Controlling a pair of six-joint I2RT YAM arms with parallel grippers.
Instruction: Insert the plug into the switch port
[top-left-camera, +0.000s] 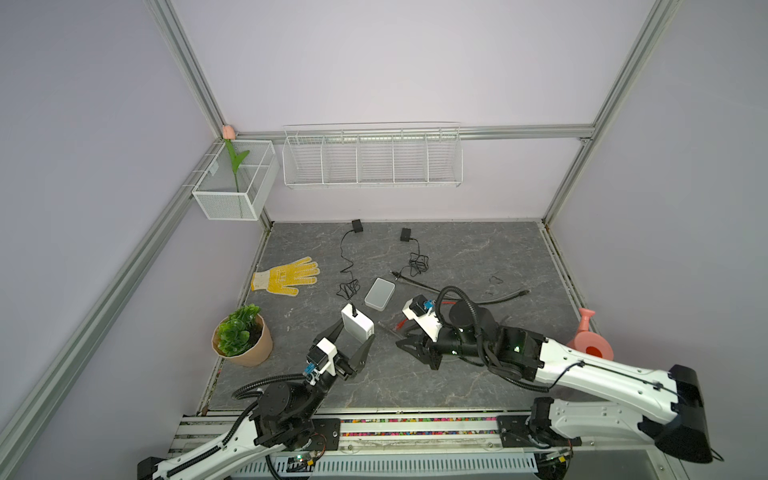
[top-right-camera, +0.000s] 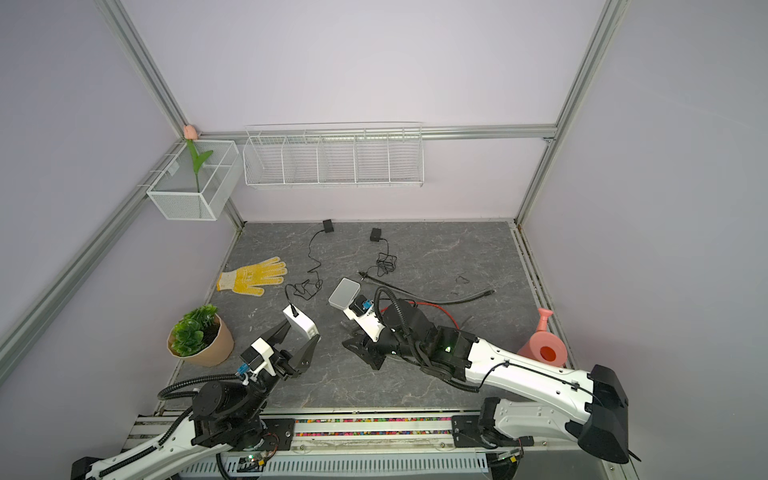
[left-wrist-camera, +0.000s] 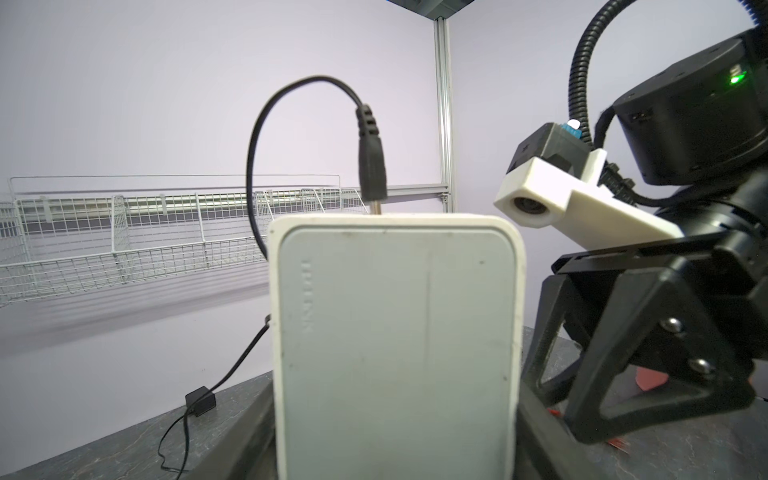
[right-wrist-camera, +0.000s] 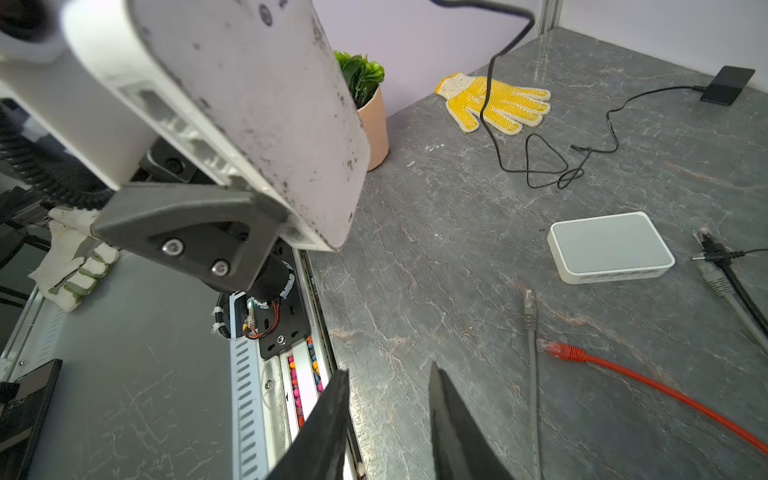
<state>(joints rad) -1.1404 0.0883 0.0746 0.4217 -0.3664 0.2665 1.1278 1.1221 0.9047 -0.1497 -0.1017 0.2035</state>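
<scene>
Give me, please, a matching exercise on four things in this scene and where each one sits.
Things:
1. white plastic switch with the black plug
2. grey-topped white switch
3. yellow dotted fabric glove
4. red network cable

Places:
A. on the table beside a grey cable
B. lying flat mid-table
C. gripped by the left end effector
D. near the left edge, beyond the potted green plant

Pairs: 1-C, 2-B, 3-D, 4-A

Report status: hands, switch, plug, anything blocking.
Left hand shut on switch, held up. Right hand open, empty. Black plug in switch's port, pin partly showing. Nothing blocking it.
</scene>
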